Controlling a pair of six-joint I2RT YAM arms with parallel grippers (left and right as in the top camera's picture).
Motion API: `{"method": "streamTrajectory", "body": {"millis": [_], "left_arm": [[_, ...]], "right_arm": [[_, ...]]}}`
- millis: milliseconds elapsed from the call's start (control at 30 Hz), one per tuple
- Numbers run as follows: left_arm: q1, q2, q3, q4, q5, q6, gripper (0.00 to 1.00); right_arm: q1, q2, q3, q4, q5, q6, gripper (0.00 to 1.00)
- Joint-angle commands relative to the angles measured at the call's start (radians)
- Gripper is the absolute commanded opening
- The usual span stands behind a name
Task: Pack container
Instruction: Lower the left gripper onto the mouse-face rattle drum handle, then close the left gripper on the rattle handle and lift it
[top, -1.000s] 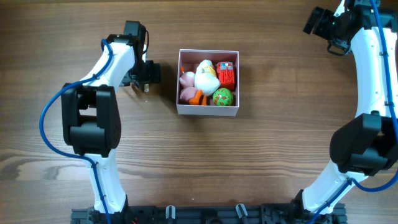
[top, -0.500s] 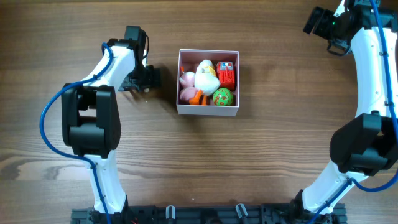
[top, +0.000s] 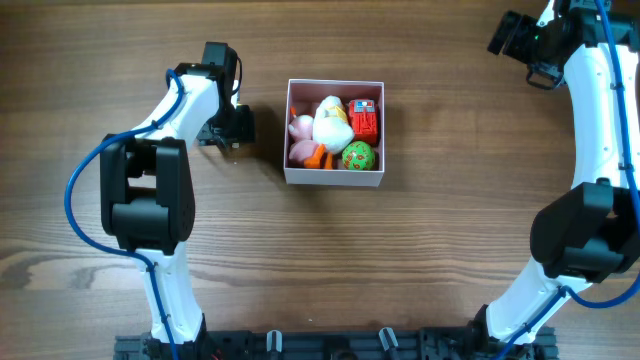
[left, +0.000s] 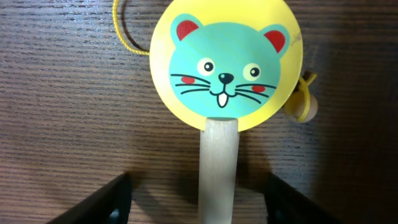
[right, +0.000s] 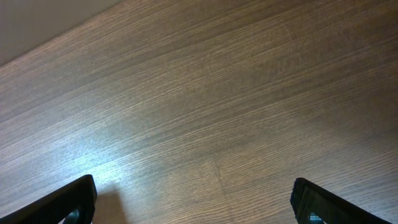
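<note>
Under left end effector (left: 199, 202), mouse-faced paddle (left: 227, 62).

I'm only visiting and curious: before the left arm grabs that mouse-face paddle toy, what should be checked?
1. Left pincer straddles the wooden handle of the yellow round paddle toy with a teal mouse face: ok.
2. Jaws open, gaps on both sides of the handle: ok.
3. Yellow string and wooden bead away from the pincer: ok.
4. Room left in the white-walled square container: cannot tell, coloured toys crowd it.
5. Right pincer open, far off over the brown wooden table: ok.
</note>
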Motion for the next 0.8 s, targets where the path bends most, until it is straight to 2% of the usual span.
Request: {"method": "streamTrajectory", "body": {"millis": [0, 200, 300, 500, 600, 767], "left_arm": [[0.002, 0.021, -0.026, 0.01, -0.05, 0.006, 0.55], [0.002, 0.021, 0.008, 0.021, -0.071, 0.006, 0.42], [0.002, 0.021, 0.014, 0.034, -0.071, 0.006, 0.4], [0.002, 0.021, 0.014, 0.041, -0.071, 0.006, 0.3], [0.002, 0.021, 0.018, 0.04, -0.071, 0.006, 0.19], [0.002, 0.021, 0.036, 0.039, -0.071, 0.006, 0.18]], "right_arm": [[0.002, -0.008, -0.002, 0.002, -0.013, -0.001, 1.0], [0.002, -0.008, -0.002, 0.002, -0.013, -0.002, 1.0], [0.002, -0.008, -0.002, 0.002, -0.013, -0.002, 1.0], [0.002, -0.008, -0.002, 0.002, -0.013, -0.002, 1.0], [0.002, -0.008, -0.002, 0.002, -0.013, -0.002, 1.0], [0.002, -0.008, -0.002, 0.002, -0.013, -0.002, 1.0]]}}
